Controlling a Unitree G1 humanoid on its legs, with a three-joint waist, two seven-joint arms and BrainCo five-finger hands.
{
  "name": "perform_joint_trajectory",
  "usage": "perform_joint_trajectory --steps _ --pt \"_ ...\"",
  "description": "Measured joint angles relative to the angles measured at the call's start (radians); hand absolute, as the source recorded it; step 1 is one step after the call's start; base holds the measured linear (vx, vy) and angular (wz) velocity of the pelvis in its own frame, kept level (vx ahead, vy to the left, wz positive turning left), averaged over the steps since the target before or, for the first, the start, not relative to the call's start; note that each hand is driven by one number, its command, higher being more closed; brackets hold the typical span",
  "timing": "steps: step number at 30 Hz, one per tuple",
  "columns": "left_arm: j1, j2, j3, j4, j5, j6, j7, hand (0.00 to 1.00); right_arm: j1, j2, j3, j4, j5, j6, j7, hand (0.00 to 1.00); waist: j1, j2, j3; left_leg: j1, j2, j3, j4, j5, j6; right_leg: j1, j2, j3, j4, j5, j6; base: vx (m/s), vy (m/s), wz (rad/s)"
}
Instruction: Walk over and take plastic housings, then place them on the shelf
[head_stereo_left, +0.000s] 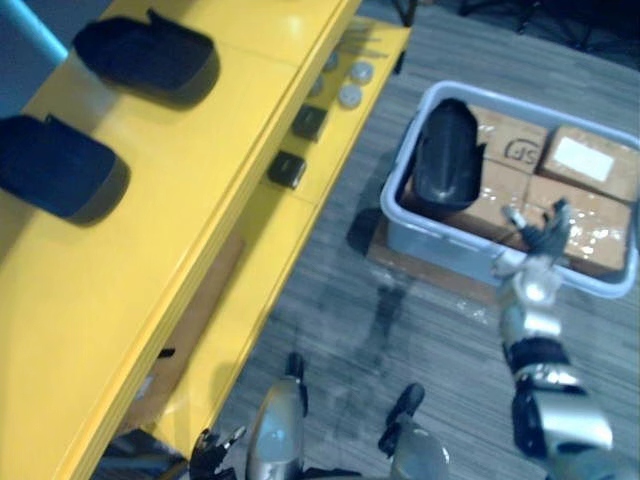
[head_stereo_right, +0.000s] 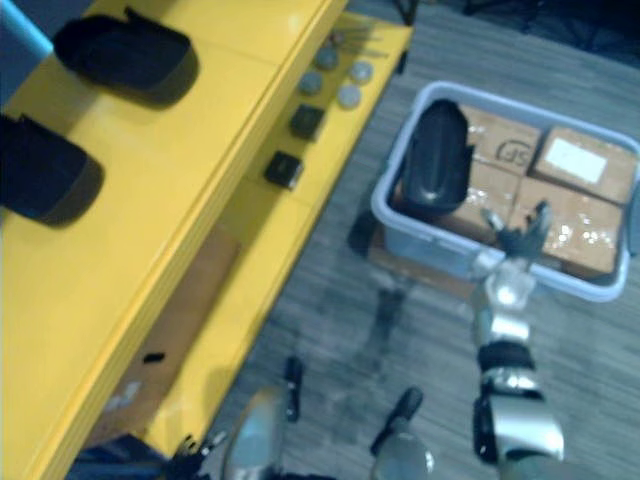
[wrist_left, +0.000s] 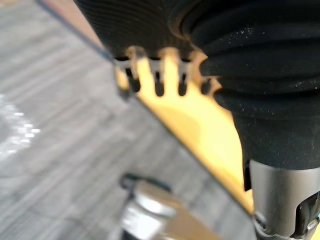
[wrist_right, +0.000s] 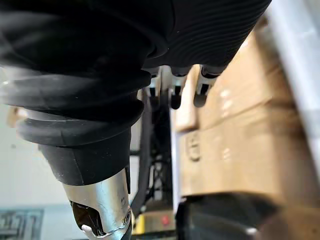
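right eye view: splayed robot hand (head_stereo_right: 516, 240)

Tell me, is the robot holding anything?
No, nothing. The right hand is open above the boxes in the bin, near a black housing; the left hand hangs empty by the shelf.

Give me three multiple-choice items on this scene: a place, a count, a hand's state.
1. Where is the black plastic housing that is off the yellow shelf? A in the pale plastic bin; B on the floor; C in a hand.
2. How many black housings lie on that shelf? A one; B two; C four.
3. The right hand is: A shut on a housing; B shut on the rim; C open.
Answers: A, it leans on brown cardboard boxes in the bin; B, two lie side by side; C, fingers spread, holding nothing.
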Motion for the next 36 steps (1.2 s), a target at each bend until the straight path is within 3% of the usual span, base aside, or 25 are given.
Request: perform_joint_trajectory --steps 2,3,6,11,15,18,24,30,34,36 --pt "0.000 0.000 -0.003 0.001 -0.008 -0.003 -0.002 0.00 -0.070 -0.056 0.008 0.082 0.000 0.003 -0.002 0.00 0.030 0.010 0.008 -0.029 -0.002 -0.014 0.024 -0.005 0.008 -0.015 -0.001 -0.005 0.010 0.000 0.000 -0.04 0.048 0.10" --pt "0.000 0.000 -0.004 0.002 -0.008 -0.003 -0.002 0.00 -0.080 -0.064 0.008 0.092 0.000 0.003 -0.003 0.00 0.031 0.012 0.010 -0.034 -0.004 -0.018 0.027 -0.006 0.008 -0.017 -0.002 -0.008 0.011 0.000 0.000 -0.05 0.052 0.25" --pt "-0.001 0.002 -0.028 0.021 -0.017 -0.014 -0.003 0.00 -0.168 -0.133 0.008 0.162 0.012 0.048 -0.016 0.00 0.048 0.031 0.023 -0.067 -0.016 -0.045 0.045 -0.005 0.009 -0.028 -0.010 -0.029 0.025 -0.002 0.000 -0.06 0.057 0.22" --pt "-0.010 0.000 -0.085 0.038 -0.040 -0.012 -0.023 0.00 -0.271 -0.218 0.008 0.243 0.043 0.165 -0.051 0.00 0.083 0.053 0.039 -0.108 -0.035 -0.065 0.058 -0.001 0.022 -0.061 -0.032 -0.048 0.058 -0.012 -0.002 -0.07 0.066 0.13" --pt "-0.012 0.001 -0.128 0.040 -0.048 -0.012 -0.030 0.00 -0.327 -0.257 0.008 0.298 0.044 0.257 -0.101 0.00 0.091 0.070 0.045 -0.138 -0.049 -0.070 0.067 0.004 0.030 -0.084 -0.050 -0.052 0.072 -0.011 -0.001 -0.06 0.085 0.10" --pt "-0.036 0.002 -0.184 0.042 -0.054 -0.014 -0.039 0.00 -0.365 -0.320 0.009 0.321 0.044 0.310 -0.142 0.00 0.112 0.111 0.064 -0.171 -0.054 -0.079 0.087 0.003 0.032 -0.106 -0.055 -0.054 0.084 -0.011 0.000 -0.09 0.097 0.06" --pt "-0.039 0.001 -0.249 0.077 -0.058 -0.018 -0.045 0.00 -0.385 -0.342 0.026 0.363 0.050 0.375 -0.227 0.00 0.129 0.137 0.061 -0.196 -0.059 -0.074 0.083 0.006 0.037 -0.140 -0.064 -0.049 0.089 -0.007 0.007 -0.06 0.051 -0.01" --pt "-0.041 0.001 -0.286 0.076 -0.106 -0.023 -0.050 0.00 -0.388 -0.377 0.059 0.383 0.074 0.413 -0.225 0.00 0.144 0.152 0.051 -0.211 -0.066 -0.063 0.078 0.008 0.040 -0.166 -0.075 -0.043 0.091 -0.005 0.010 -0.05 0.040 -0.02" --pt "-0.047 0.001 -0.327 0.077 -0.135 -0.023 -0.064 0.00 -0.414 -0.450 0.113 0.384 0.069 0.464 -0.221 0.00 0.157 0.188 0.026 -0.246 -0.085 -0.069 0.076 0.013 0.049 -0.200 -0.094 -0.047 0.103 -0.008 0.010 -0.07 0.059 0.09" --pt "-0.048 0.001 -0.338 0.077 -0.146 -0.024 -0.066 0.00 -0.414 -0.459 0.115 0.385 0.065 0.472 -0.220 0.00 0.166 0.190 0.025 -0.247 -0.087 -0.063 0.075 0.014 0.050 -0.203 -0.100 -0.046 0.104 -0.008 0.011 -0.07 0.046 -0.02"
